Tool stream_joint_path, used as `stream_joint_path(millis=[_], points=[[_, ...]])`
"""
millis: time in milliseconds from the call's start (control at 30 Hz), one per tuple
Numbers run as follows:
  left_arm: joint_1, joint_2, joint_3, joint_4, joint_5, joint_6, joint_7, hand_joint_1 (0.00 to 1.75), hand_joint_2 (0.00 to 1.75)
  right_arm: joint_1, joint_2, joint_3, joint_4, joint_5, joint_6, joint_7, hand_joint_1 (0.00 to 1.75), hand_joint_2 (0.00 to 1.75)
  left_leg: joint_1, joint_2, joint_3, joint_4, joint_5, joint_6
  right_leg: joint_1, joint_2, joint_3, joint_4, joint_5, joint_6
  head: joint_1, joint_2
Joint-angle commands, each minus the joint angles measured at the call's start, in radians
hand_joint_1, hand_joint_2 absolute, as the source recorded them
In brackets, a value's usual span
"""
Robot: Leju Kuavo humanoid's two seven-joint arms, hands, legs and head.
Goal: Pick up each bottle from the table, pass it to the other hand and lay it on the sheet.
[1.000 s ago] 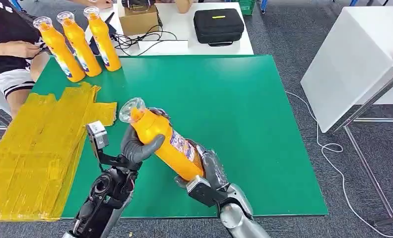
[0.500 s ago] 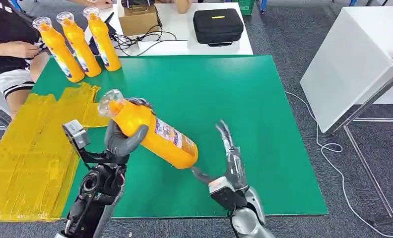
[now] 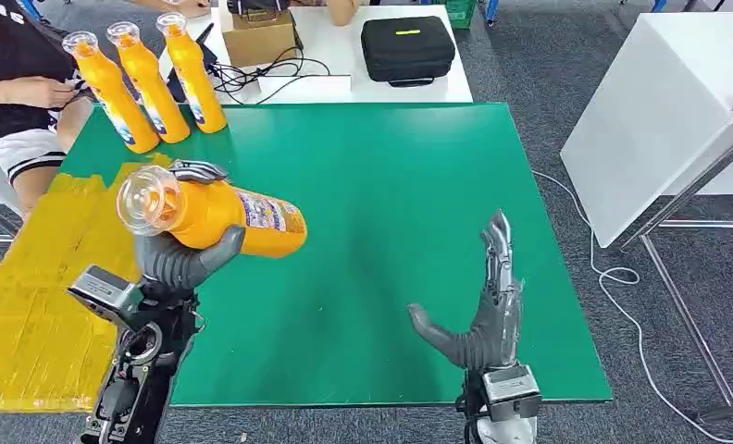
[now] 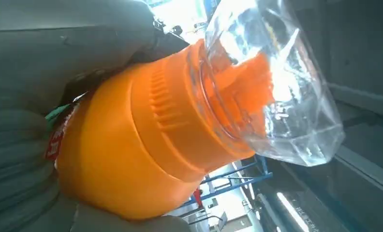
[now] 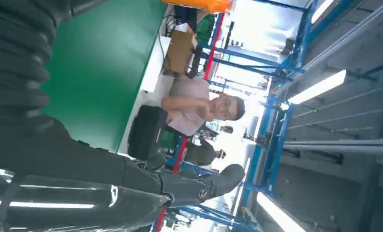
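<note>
My left hand [image 3: 180, 253] grips an orange bottle [image 3: 217, 215] with a clear cap, holding it nearly level above the green table's left side, cap toward the yellow sheet [image 3: 48, 277]. Close up, the left wrist view shows the orange bottle [image 4: 141, 145] and its clear cap [image 4: 276, 92] in that hand [image 4: 30, 121]. My right hand [image 3: 481, 310] stands upright over the table's near right part, fingers spread and holding nothing; its dark fingers [image 5: 189, 186] appear in the right wrist view. Three more orange bottles [image 3: 150, 79] stand upright at the table's far left corner.
A person [image 3: 11, 83] sits at the far left beside the standing bottles. Behind the green table [image 3: 391, 185] a white table carries a cardboard box [image 3: 261, 35], cables and a black case [image 3: 407, 48]. A white table [image 3: 659, 111] stands to the right.
My right hand let go of the bottle and drew back to the right, fingers spread. My left hand carried the bottle leftward toward the yellow sheet, tipping it nearly level.
</note>
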Motion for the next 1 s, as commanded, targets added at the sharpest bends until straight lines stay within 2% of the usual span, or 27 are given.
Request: stream_joint_path(millis=[33, 133, 167, 267, 400, 433, 467, 500, 533, 600, 700, 733, 800, 867, 900, 1000], points=[[-0.017, 0.029, 0.015, 0.000, -0.118, 0.080, -0.014, 1.75, 1.75, -0.001, -0.020, -0.028, -0.033, -0.030, 0.022, -0.037, 0.00, 1.75, 0.000, 0.000, 0.003, -0.001, -0.001, -0.001, 0.000, -0.001, 0.003, -0.001, -0.001, 0.000, 0.000, 0.000], [-0.039, 0.054, 0.000, 0.014, -0.411, 0.238, 0.000, 1.75, 1.75, 0.023, -0.027, -0.058, -0.108, -0.107, 0.101, -0.062, 0.00, 1.75, 0.000, -0.001, 0.006, 0.000, -0.003, -0.001, 0.000, -0.002, 0.007, -0.001, -0.003, 0.001, 0.000, 0.000], [-0.061, 0.064, -0.014, 0.038, -0.482, 0.262, 0.007, 1.75, 1.75, 0.024, -0.032, -0.069, -0.122, -0.158, 0.153, -0.068, 0.00, 1.75, 0.000, -0.001, 0.002, 0.000, -0.001, -0.001, 0.000, -0.002, 0.002, 0.000, -0.001, 0.000, 0.000, 0.000], [-0.146, 0.104, -0.063, 0.165, -0.788, 0.358, 0.077, 1.75, 1.75, 0.016, -0.019, -0.099, -0.135, -0.247, 0.307, -0.082, 0.00, 1.75, 0.000, -0.003, 0.002, 0.000, 0.000, -0.001, 0.000, -0.004, 0.003, 0.000, -0.001, 0.000, 0.000, 0.000], [-0.250, 0.136, -0.121, 0.361, -1.053, 0.439, 0.142, 1.75, 1.75, 0.008, 0.012, -0.150, -0.134, -0.257, 0.409, -0.066, 0.00, 1.75, 0.000, -0.005, 0.005, -0.001, 0.000, -0.001, 0.000, -0.006, 0.006, -0.001, -0.002, 0.000, 0.000, 0.000], [-0.281, 0.140, -0.135, 0.417, -1.137, 0.454, 0.181, 1.75, 1.75, 0.004, 0.020, -0.165, -0.127, -0.267, 0.439, -0.057, 0.00, 1.75, 0.000, -0.007, 0.008, -0.001, 0.000, -0.002, 0.000, -0.009, 0.010, -0.001, -0.003, 0.000, 0.000, 0.000], [-0.310, 0.144, -0.150, 0.466, -1.200, 0.459, 0.210, 1.75, 1.75, 0.000, 0.025, -0.178, -0.119, -0.273, 0.461, -0.053, 0.00, 1.75, 0.000, -0.006, 0.004, -0.001, 0.001, -0.001, 0.000, -0.008, 0.005, 0.000, -0.001, 0.000, 0.000, 0.000], [-0.360, 0.157, -0.180, 0.554, -1.337, 0.454, 0.273, 1.75, 1.75, -0.008, 0.032, -0.190, -0.105, -0.274, 0.488, -0.054, 0.00, 1.75, 0.000, -0.007, 0.005, -0.001, 0.001, -0.001, 0.000, -0.009, 0.006, 0.000, -0.002, 0.000, 0.000, 0.000], [-0.428, 0.214, -0.303, 0.643, -1.381, 0.423, 0.396, 1.75, 1.75, -0.016, 0.037, -0.194, -0.095, -0.271, 0.509, -0.056, 0.00, 1.75, 0.000, -0.009, 0.008, -0.001, 0.000, -0.002, 0.001, -0.011, 0.009, -0.001, -0.003, 0.000, 0.000, 0.000], [-0.499, 0.203, -0.316, 0.848, -1.381, 0.448, 0.409, 1.75, 1.75, -0.019, 0.048, -0.190, -0.088, -0.266, 0.538, -0.055, 0.00, 1.75, 0.000, -0.007, 0.006, -0.001, 0.002, -0.001, 0.001, -0.009, 0.008, -0.001, -0.002, 0.000, -0.001, 0.000], [-0.536, 0.216, -0.292, 1.021, -1.381, 0.466, 0.424, 1.75, 1.75, -0.013, 0.037, -0.159, -0.075, -0.249, 0.552, -0.065, 0.00, 1.75, 0.000, -0.005, 0.008, -0.003, 0.002, -0.001, 0.000, -0.007, 0.009, -0.002, -0.001, 0.000, 0.000, 0.000], [-0.547, 0.223, -0.293, 1.058, -1.381, 0.463, 0.427, 1.75, 1.75, -0.011, 0.037, -0.153, -0.076, -0.246, 0.554, -0.066, 0.00, 1.75, 0.000, -0.001, 0.006, -0.002, 0.002, -0.001, 0.000, -0.002, 0.006, -0.001, 0.001, 0.000, 0.000, 0.000], [-0.593, 0.241, -0.360, 1.167, -1.381, 0.441, 0.473, 1.75, 1.75, -0.001, 0.037, -0.146, -0.075, -0.230, 0.557, -0.065, 0.00, 1.75, 0.000, 0.000, 0.006, -0.002, 0.001, -0.001, 0.000, -0.001, 0.006, -0.001, 0.000, 0.000, 0.000, 0.000], [-0.622, 0.248, -0.387, 1.247, -1.381, 0.409, 0.493, 1.75, 1.75, 0.008, 0.032, -0.144, -0.060, -0.218, 0.567, -0.073, 0.00, 1.75, 0.001, 0.001, 0.011, -0.002, 0.000, -0.002, 0.001, -0.001, 0.010, -0.001, -0.002, 0.000, 0.000, 0.000], [-0.631, 0.253, -0.412, 1.275, -1.381, 0.395, 0.506, 1.75, 1.75, 0.011, 0.032, -0.146, -0.053, -0.213, 0.573, -0.080, 0.00, 1.75, 0.001, 0.000, 0.008, -0.002, 0.001, -0.001, 0.001, -0.001, 0.007, -0.001, 0.000, 0.000, 0.000, 0.000], [-0.628, 0.257, -0.414, 1.278, -1.381, 0.400, 0.507, 1.75, 1.75, 0.012, 0.032, -0.146, -0.051, -0.212, 0.575, -0.082, 0.00, 1.75, 0.001, 0.002, 0.009, -0.002, 0.000, -0.002, 0.001, 0.000, 0.008, -0.001, -0.001, 0.000, 0.000, 0.000]])
